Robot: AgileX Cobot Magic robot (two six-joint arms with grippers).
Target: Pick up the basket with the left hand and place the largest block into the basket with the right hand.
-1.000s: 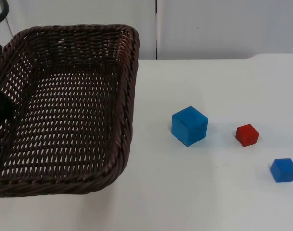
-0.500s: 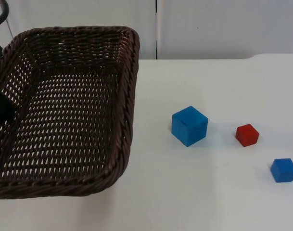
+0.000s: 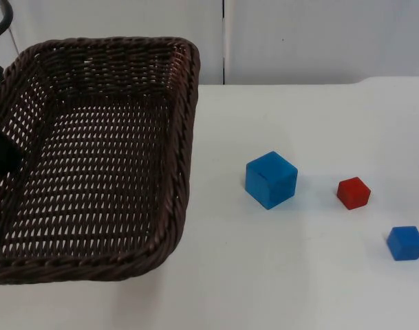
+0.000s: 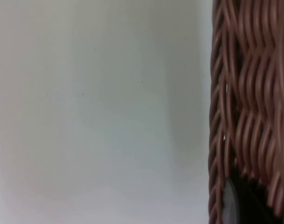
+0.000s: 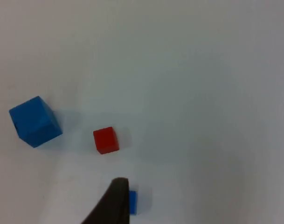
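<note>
The dark brown wicker basket (image 3: 185, 137) hangs tilted over the table's left side, off the surface. My left gripper (image 3: 1, 152) is shut on its left wall, and the woven wall (image 4: 249, 93) shows close up in the left wrist view. The largest block, a blue cube (image 3: 271, 179) (image 5: 35, 121), sits on the table right of the basket. My right gripper (image 5: 114, 203) hovers high above the blocks, over the small blue one, holding nothing.
A small red block (image 3: 353, 192) (image 5: 106, 140) lies right of the big blue cube. A small blue block (image 3: 405, 243) (image 5: 133, 201) lies nearer the front right. The grey partition wall (image 3: 319, 38) closes the far side of the table.
The basket has hardly moved in my left gripper's hold. The blocks have not moved.
</note>
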